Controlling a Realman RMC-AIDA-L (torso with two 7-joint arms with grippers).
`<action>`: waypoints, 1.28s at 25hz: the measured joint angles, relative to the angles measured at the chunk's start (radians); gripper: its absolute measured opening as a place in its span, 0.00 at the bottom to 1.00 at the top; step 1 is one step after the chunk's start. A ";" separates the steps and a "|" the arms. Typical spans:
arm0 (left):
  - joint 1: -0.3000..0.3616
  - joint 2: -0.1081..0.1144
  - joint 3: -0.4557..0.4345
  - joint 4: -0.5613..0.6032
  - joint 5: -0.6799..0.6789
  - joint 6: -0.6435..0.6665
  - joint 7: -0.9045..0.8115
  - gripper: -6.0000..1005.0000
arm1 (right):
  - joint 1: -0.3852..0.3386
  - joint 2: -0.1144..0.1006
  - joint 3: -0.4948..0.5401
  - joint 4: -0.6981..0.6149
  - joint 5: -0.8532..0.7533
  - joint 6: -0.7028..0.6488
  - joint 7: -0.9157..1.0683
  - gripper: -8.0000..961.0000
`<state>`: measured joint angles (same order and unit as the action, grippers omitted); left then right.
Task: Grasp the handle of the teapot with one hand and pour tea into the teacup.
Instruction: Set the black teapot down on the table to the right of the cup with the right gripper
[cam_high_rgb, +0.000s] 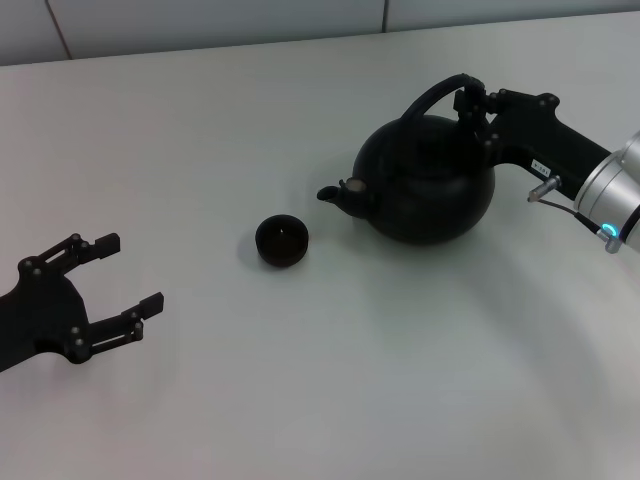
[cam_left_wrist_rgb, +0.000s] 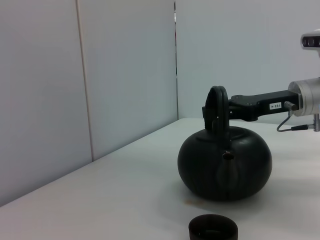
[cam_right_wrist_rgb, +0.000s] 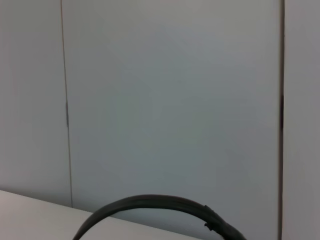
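Jaws of our right gripper (cam_high_rgb: 470, 102) pinch the handle (cam_high_rgb: 432, 95) at its rear end, teapot (cam_high_rgb: 425, 180) upright on the bench (cam_high_rgb: 320, 400).

The spout (cam_high_rgb: 333, 196) points toward our left at the teacup (cam_high_rgb: 281, 241), which sits near but apart from it, slightly nearer us. The pot's long axis, spout to grip, runs across the bench, and we next let go of the handle, leaving the pot where it stands. Our left gripper (cam_high_rgb: 108, 285) rests well apart, jaws spread; open bench lies all round.
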<state>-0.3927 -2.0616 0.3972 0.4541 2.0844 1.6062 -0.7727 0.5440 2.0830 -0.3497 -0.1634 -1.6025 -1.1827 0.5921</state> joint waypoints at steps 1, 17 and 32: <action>0.000 0.000 0.000 0.000 0.000 0.000 0.000 0.86 | 0.000 0.000 0.000 0.000 0.000 0.000 0.000 0.13; 0.001 0.000 0.000 0.004 -0.001 0.002 0.000 0.86 | -0.009 0.000 0.009 -0.001 0.020 -0.007 0.000 0.49; 0.005 0.000 0.001 0.001 -0.001 0.005 0.000 0.86 | -0.097 0.000 0.009 -0.003 0.021 -0.139 0.000 0.71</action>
<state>-0.3881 -2.0617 0.3979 0.4548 2.0831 1.6115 -0.7724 0.4470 2.0829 -0.3404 -0.1667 -1.5814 -1.3213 0.5920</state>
